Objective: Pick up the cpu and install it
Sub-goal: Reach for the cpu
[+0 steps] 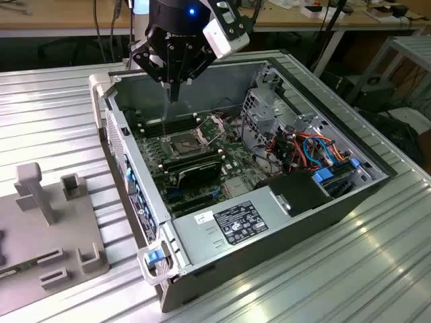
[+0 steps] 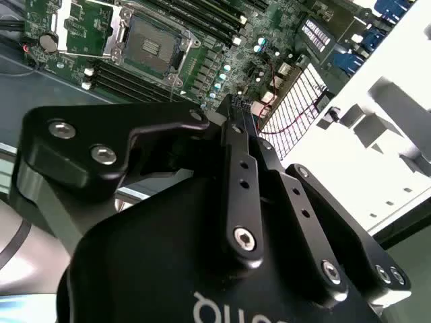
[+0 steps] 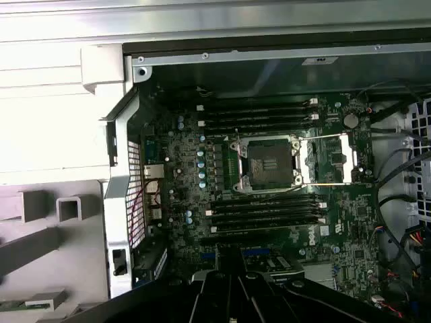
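Your gripper (image 1: 174, 93) hangs in the upper left of the exterior view, over the open computer case (image 1: 202, 87) on the ribbed surface (image 1: 377, 269), its fingers drawn together to a point. Below it the dark CPU socket (image 3: 268, 161) lies uncovered, its metal bracket (image 3: 328, 159) swung open beside it. You cannot tell where the cpu lies.

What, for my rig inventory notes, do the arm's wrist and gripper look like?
The black angular metal gripper is built from hinged link bars dotted with silver screw heads, with white lettering on its glossy black body. In the exterior view the dark wrist carries a small glowing blue light and a white boxy module.
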{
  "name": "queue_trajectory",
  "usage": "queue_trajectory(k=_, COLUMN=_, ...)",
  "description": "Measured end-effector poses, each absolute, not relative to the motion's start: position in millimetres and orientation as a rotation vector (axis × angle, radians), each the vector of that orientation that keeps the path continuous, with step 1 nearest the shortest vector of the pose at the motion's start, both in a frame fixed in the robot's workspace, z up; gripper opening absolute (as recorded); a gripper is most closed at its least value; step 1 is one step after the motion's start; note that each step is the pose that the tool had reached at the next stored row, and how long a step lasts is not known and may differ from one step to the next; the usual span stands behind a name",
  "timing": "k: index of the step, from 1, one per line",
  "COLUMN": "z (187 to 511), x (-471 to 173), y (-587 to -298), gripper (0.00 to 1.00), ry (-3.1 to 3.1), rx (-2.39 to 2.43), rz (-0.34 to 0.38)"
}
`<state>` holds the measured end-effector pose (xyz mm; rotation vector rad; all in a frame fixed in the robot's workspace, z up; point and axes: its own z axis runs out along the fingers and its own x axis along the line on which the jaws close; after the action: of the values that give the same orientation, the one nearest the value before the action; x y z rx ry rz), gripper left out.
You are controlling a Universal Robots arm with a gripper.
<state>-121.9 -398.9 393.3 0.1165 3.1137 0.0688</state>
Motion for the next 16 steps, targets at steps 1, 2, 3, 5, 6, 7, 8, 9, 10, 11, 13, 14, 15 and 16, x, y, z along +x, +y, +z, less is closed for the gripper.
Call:
queue_trajectory(k=1, z=393.3, x=-121.9, y=-398.9, gripper=0.11, ry=3.114, rx=0.117, rz=0.069)
queue_trajectory(k=2, z=393.3, x=-121.9, y=-398.8, gripper=0.11, ry=3.114, rx=0.117, rz=0.069)
queue_trajectory(k=3, z=393.3, x=-122.2, y=-398.8, gripper=0.11, ry=3.114, rx=0.117, rz=0.069)
queue_trajectory(k=5, z=393.3, x=-122.3, y=-398.8, gripper=0.11, ry=3.114, rx=0.117, rz=0.069)
queue_trajectory(k=6, z=393.3, x=-122.6, y=-398.8, gripper=0.11, ry=3.114, rx=0.117, rz=0.069)
queue_trajectory(k=7, z=393.3, x=-123.1, y=-398.8, gripper=0.11, ry=3.114, rx=0.117, rz=0.069)
queue_trajectory(k=8, z=393.3, x=-123.5, y=-398.8, gripper=0.11, ry=3.114, rx=0.117, rz=0.069)
queue_trajectory(k=9, z=393.3, x=-124.0, y=-398.9, gripper=0.11, ry=3.114, rx=0.117, rz=0.069)
queue_trajectory(k=10, z=393.3, x=-124.9, y=-398.9, gripper=0.11, ry=3.114, rx=0.117, rz=0.069)
queue_trajectory(k=11, z=393.3, x=-125.5, y=-398.9, gripper=0.11, ry=3.114, rx=0.117, rz=0.069)
queue_trajectory(k=13, z=393.3, x=-126.7, y=-398.8, gripper=0.11, ry=3.114, rx=0.117, rz=0.069)
queue_trajectory(k=14, z=393.3, x=-127.5, y=-398.8, gripper=0.11, ry=3.114, rx=0.117, rz=0.069)
queue_trajectory(k=15, z=393.3, x=-128.0, y=-398.8, gripper=0.11, ry=3.114, rx=0.117, rz=0.069)
queue_trajectory(k=16, z=393.3, x=-128.2, y=-398.8, gripper=0.11, ry=3.114, rx=0.116, rz=0.069)
